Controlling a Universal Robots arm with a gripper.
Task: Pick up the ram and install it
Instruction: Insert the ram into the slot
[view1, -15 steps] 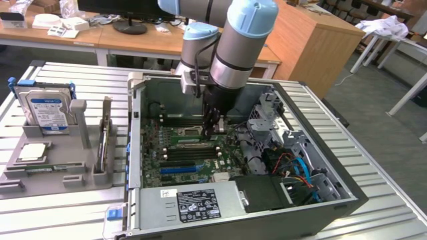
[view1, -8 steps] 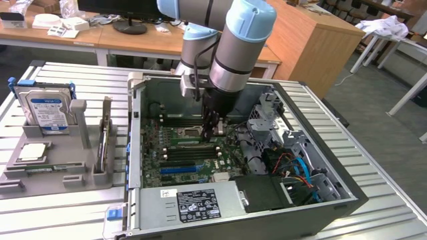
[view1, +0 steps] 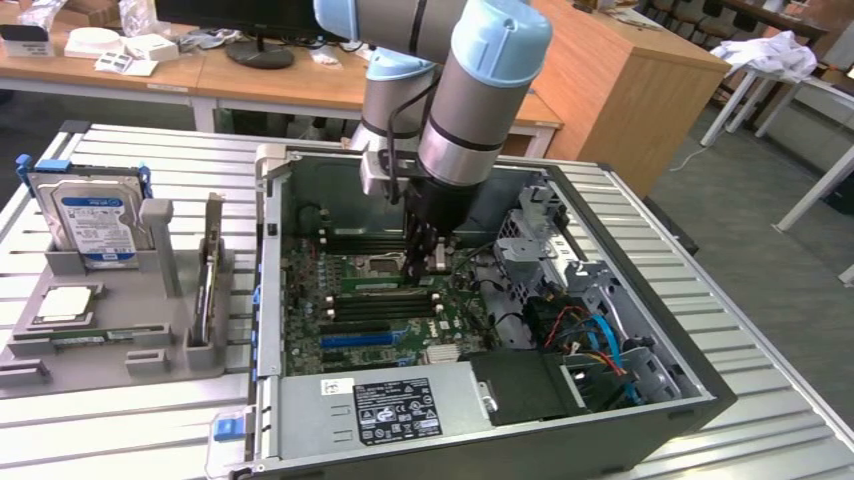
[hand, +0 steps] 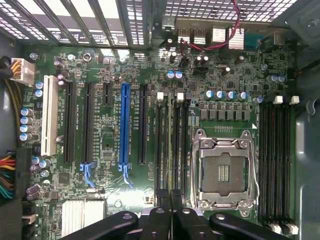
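Motherboard (hand: 107, 131) behind; claw (hand: 171, 215) pinches ram (hand: 171, 150), edge-on sliver.

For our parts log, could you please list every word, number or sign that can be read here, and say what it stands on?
No text can be read with confidence.
Hard drive label: blue and white print, too blurred to read.
Power supply label: black and white sticker with small marks, too small to read.
Motherboard: white printed lettering beside the slots, too small to read.
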